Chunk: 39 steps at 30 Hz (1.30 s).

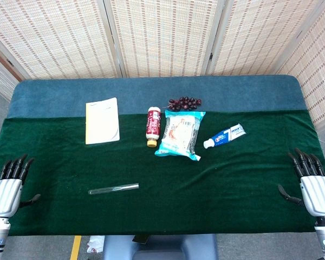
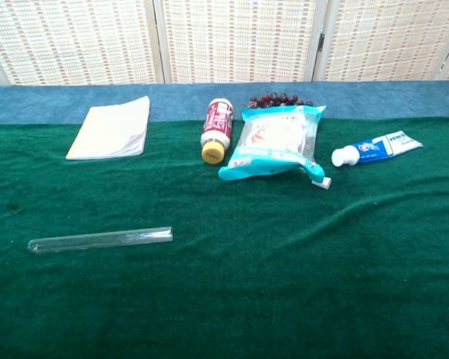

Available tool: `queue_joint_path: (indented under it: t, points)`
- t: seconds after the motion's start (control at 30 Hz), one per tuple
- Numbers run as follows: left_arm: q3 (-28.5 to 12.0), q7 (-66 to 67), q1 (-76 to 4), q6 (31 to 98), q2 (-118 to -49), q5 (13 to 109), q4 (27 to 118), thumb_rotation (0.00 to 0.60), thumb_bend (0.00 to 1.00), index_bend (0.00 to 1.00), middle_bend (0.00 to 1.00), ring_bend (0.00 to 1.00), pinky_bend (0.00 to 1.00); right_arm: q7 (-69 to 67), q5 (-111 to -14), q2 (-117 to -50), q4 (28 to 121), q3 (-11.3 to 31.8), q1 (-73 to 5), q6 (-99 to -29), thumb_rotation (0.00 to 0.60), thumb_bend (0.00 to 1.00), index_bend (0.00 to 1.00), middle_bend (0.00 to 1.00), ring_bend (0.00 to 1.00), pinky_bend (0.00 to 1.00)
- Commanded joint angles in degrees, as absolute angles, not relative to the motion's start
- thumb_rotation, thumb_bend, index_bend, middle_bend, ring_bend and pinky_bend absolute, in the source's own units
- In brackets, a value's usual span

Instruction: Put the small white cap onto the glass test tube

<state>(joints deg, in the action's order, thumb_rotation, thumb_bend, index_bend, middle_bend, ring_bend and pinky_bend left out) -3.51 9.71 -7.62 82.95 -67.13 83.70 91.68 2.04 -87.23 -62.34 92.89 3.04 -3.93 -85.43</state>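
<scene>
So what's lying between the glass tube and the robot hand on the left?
Nothing: in the head view, only bare green cloth separates the glass tube from the left robot hand.

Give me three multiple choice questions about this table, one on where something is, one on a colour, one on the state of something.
1. Where does the glass test tube lie?
A. On the notepad
B. On the green cloth, nearer the left hand
C. Beside the toothpaste tube

2. What colour is the cap end of the small bottle?
A. Yellow
B. Blue
C. Black

3. What is the state of the left hand?
A. Holding the test tube
B. Pressing on the snack bag
C. Empty, at the table edge

Answers: 1 B, the tube lies flat on the cloth at the left front. 2 A, the chest view shows a yellow end. 3 C, the head view shows nothing in it.
</scene>
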Motion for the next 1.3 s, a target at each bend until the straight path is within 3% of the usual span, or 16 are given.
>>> queue_joint_path:
  t: [0.03, 0.93, 1.3]
  points:
    - [-3.5, 9.8, -7.7, 82.9, -67.1, 83.7, 91.7, 0.6, 0.15, 0.09, 0.04, 0.05, 0.0, 2.0, -87.3, -62.4, 92.8, 3.1, -4.0, -85.4, 0.441, 0.38, 0.0, 0.0, 0.0, 0.0]
    - [-3.6, 7.0, -9.6, 82.0, -65.9, 86.4, 92.4, 0.6, 0.15, 0.11, 0.07, 0.09, 0.0, 0.8, -87.6, -62.0, 92.6, 3.2, -3.7, -86.0, 0.448, 0.38, 0.0, 0.0, 0.03, 0.0]
    - [-3.9, 8.2, -11.8, 80.4, -66.5, 87.4, 92.8, 0.6, 0.15, 0.13, 0.09, 0.12, 0.0, 1.6, -87.3, -61.7, 93.1, 3.1, -4.7, -84.1, 0.446, 0.38, 0.0, 0.05, 0.07, 0.0]
